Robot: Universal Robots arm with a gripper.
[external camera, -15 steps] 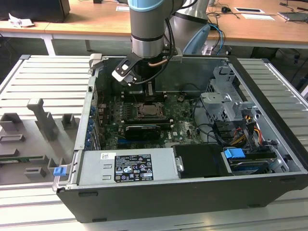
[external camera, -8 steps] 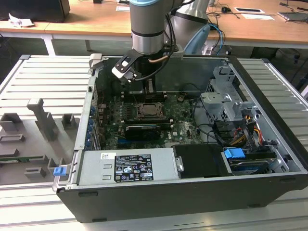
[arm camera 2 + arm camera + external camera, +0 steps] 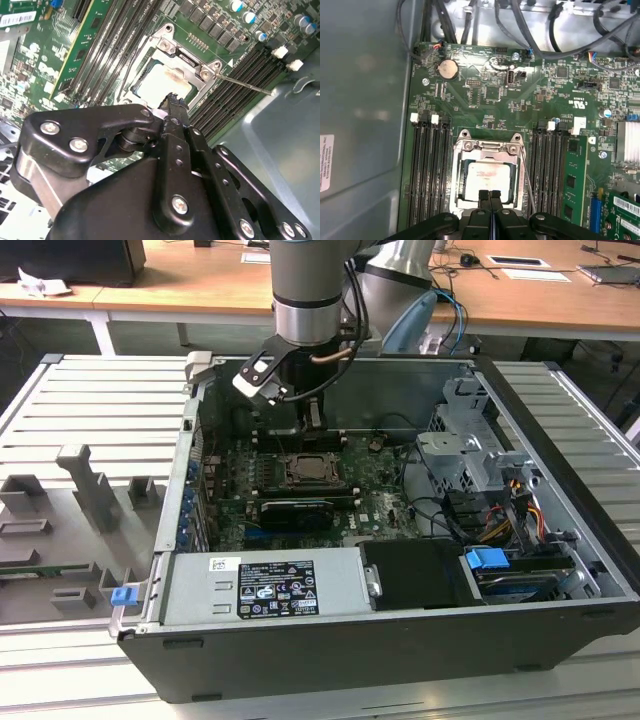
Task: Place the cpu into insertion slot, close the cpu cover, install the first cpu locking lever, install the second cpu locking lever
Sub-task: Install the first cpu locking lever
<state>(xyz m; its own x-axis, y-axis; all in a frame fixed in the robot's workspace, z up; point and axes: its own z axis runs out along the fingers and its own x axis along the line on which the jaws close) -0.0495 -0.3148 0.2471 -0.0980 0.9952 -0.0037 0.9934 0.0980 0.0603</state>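
The cpu (image 3: 487, 176) lies flat in the insertion slot (image 3: 305, 472), its pale metal top showing through the window of the cpu cover (image 3: 487, 146). The cover's silver frame lies down over the chip in both wrist views (image 3: 187, 59). My gripper (image 3: 490, 196) hangs just above the socket with its two black fingers pressed together and nothing between them; its tip (image 3: 172, 100) sits at the rim of the cover. A thin wire locking lever (image 3: 527, 175) runs along one side of the socket and sticks out past it as a thin rod (image 3: 245, 85).
Black memory slots (image 3: 427, 170) flank the socket on both sides. The grey chassis wall (image 3: 360, 110) stands close beside them. In the exterior view a power supply (image 3: 265, 588) sits at the case front, and a drive cage (image 3: 470, 455) with cables is on the exterior view's right.
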